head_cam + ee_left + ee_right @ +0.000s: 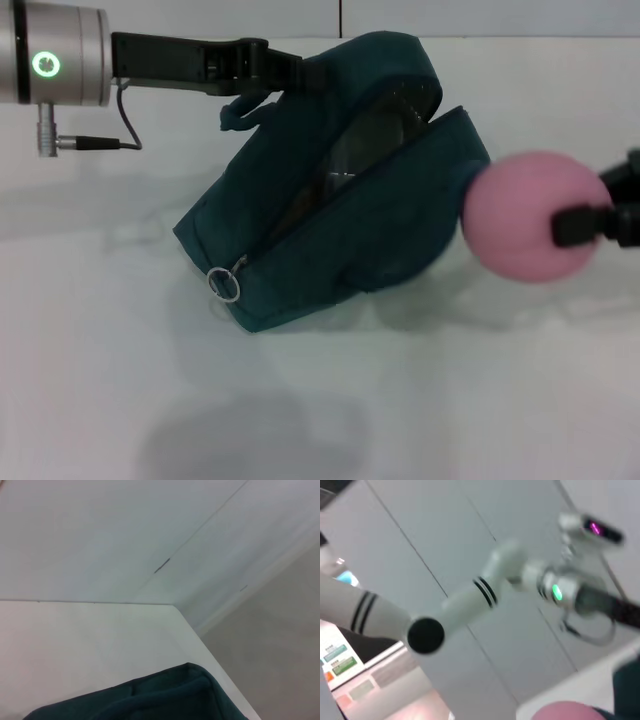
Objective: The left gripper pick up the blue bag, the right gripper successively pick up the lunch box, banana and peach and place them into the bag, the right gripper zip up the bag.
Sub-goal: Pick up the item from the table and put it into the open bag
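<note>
Head view: the left gripper (285, 70) reaches in from the left and is clamped on the upper rear of the blue bag (340, 190), holding it tilted with its lower corner on the white table (420, 400). The bag's zipper gapes open along the slanted top, facing the right gripper (585, 225), whose fingers pinch the pink peach (525, 228). The peach touches the bag's right end, just beside the opening. A metal zipper ring (225, 285) hangs at the bag's low end. Bare table lies below both tools. What is inside the bag is dark and unclear.

Left wrist view: only a dark blue fold of the bag (150, 697), the table edge (210, 650) and the wall show.

Right wrist view: only the peach's top (570, 712) shows at the frame's bottom edge; the left arm (485, 592) is blurred beyond.
</note>
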You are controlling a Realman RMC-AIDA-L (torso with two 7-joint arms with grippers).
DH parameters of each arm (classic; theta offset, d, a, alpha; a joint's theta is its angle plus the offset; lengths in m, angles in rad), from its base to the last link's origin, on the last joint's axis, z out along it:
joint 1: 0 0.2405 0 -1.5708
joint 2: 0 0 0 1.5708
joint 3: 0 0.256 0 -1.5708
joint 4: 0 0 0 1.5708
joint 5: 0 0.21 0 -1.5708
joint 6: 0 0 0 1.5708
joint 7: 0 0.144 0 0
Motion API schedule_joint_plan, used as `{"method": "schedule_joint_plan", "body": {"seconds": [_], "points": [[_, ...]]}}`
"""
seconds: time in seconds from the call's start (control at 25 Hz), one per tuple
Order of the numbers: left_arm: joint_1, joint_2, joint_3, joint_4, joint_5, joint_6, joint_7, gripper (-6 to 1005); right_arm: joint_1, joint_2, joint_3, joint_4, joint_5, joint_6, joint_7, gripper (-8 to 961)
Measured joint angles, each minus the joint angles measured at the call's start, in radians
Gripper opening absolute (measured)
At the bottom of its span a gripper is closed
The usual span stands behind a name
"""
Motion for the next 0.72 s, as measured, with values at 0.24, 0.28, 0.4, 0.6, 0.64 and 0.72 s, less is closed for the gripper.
{"method": "schedule_joint_plan", "body": {"seconds": [0.24,0.28,0.4,0.6,0.64,0.72], "points": [[0.000,-0.007,0.004,0.002,0.000,0.002,0.003,95,0.023,0.039,0.005,-0.008,0.105,0.080,-0.138,92],[0.000,-0.008,0.005,0.002,0.000,0.002,0.003,95,0.031,0.046,0.003,-0.008,0.116,0.097,-0.171,92],[-0.001,-0.008,0.005,0.002,0.000,0.002,0.003,95,0.042,0.070,0.003,-0.009,0.158,0.104,-0.251,92],[-0.001,-0.008,0.004,0.002,0.000,0.002,0.003,95,0.040,0.090,-0.011,-0.015,0.203,0.177,-0.333,93],[-0.001,-0.008,0.004,0.002,0.000,0.002,0.003,95,0.040,0.090,-0.022,-0.013,0.203,0.206,-0.341,93],[-0.002,-0.007,0.002,0.002,0.000,0.002,0.003,96,0.042,0.090,-0.060,-0.006,0.194,0.273,-0.358,93]]}}
